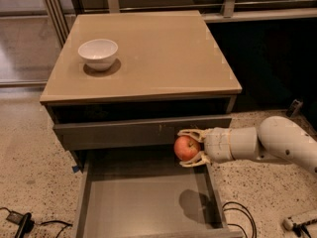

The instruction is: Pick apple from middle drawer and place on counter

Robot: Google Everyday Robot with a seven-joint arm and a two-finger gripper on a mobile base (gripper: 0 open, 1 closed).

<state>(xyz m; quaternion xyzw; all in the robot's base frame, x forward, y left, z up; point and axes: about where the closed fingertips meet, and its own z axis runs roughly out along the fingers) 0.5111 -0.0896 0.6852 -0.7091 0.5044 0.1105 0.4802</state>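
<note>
The red apple (pixel 186 148) with yellowish patches is held in my gripper (pixel 189 148), whose pale fingers (pixel 190 133) close above and below it. The white arm reaches in from the right. The apple hangs above the right rear part of the open middle drawer (pixel 143 202), a dark-grey box with a flat bare floor, and in front of the grey drawer front (pixel 124 133) above it. The glossy tan counter (pixel 163 53) lies higher and behind.
A white bowl (pixel 98 53) stands on the counter's left rear part. Cables and a black plug (pixel 20 221) lie on the speckled floor at lower left, more cables (pixel 237 214) at lower right. A railing runs behind the cabinet.
</note>
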